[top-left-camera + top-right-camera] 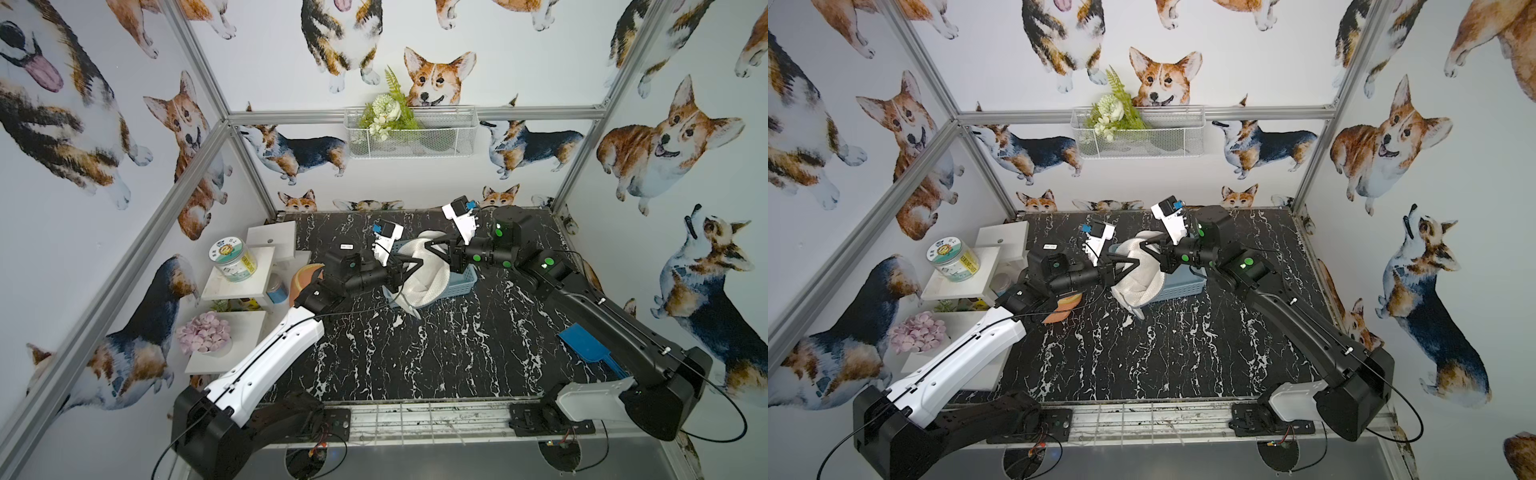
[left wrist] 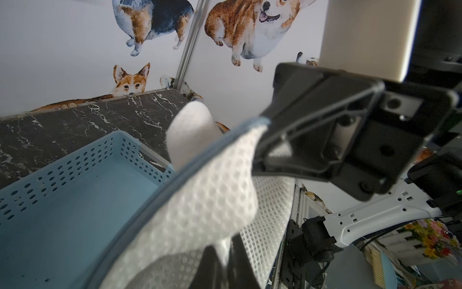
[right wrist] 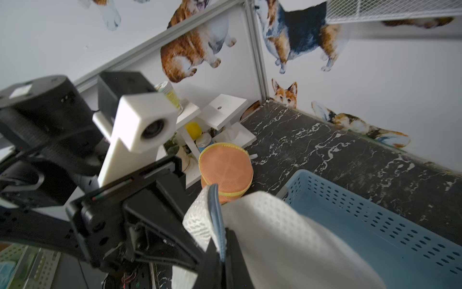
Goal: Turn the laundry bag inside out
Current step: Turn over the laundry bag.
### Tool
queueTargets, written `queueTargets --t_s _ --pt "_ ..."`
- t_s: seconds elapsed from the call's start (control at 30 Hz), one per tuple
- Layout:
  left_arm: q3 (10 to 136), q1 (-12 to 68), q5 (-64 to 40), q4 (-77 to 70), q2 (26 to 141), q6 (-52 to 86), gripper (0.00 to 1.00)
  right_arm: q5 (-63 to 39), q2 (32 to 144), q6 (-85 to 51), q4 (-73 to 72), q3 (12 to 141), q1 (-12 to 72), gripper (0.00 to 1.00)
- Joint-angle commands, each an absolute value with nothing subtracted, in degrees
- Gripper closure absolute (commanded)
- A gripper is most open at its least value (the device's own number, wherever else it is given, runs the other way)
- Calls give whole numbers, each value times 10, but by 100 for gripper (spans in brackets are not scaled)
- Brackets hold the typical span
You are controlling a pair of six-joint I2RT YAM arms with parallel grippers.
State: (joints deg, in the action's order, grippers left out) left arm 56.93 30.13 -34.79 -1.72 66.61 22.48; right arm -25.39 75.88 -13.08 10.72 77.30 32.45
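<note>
- Two grippers share the white mesh laundry bag. It is lifted over the blue basket at the back middle of the table, and its lower folds drape down across the basket's front side.
- Left gripper is pinched tight on one lip of the bag's mouth.
- Right gripper is clamped on the opposite lip. In the right wrist view its fingers press together over the grey-blue zip trim.
- Gripping opposite lips looks meant to spread the mouth, so the inside can be drawn through. Raising the bag off the table would let the loose mesh hang free instead of bunching.
- Judging by the slack bundle below the grippers, the turning has hardly begun.
- Blue basket: its floor shows bare in the left wrist view, with only the bag's fabric overhanging one side.
- White wire basket on the back wall holds a spray of flowers.
- Orange round pouch stands zipped near the left arm, apart from the bag; I cannot tell what is in it.
</note>
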Motion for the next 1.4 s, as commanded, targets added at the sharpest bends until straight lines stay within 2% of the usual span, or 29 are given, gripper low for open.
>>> queueTargets --t_s 0.0,0.13,0.27,0.53,0.63,0.77,0.97,1.27,1.37 --pt "566 306 -352 -16 660 229 100 -169 782 -184 39 801 312 100" --pt "558 303 -311 -31 628 245 100 -142 790 -200 68 793 285 100" --pt "542 280 -288 -90 601 295 100 -154 754 -229 45 702 248 100" --pt "480 202 -308 -339 602 498 100 -145 666 -302 -19 502 229 100" --pt "465 199 -308 -395 613 533 100 -144 646 -319 -62 454 229 100" --pt "405 182 -301 -595 640 668 100 -241 586 -332 -219 385 226 100" --pt "396 150 -273 -985 796 986 100 -273 577 -316 -207 381 226 100" --pt "490 169 -254 -985 766 988 100 -195 598 -317 -187 292 225 100" --pt "497 169 -240 -985 759 993 100 -226 604 -344 -282 237 225 100"
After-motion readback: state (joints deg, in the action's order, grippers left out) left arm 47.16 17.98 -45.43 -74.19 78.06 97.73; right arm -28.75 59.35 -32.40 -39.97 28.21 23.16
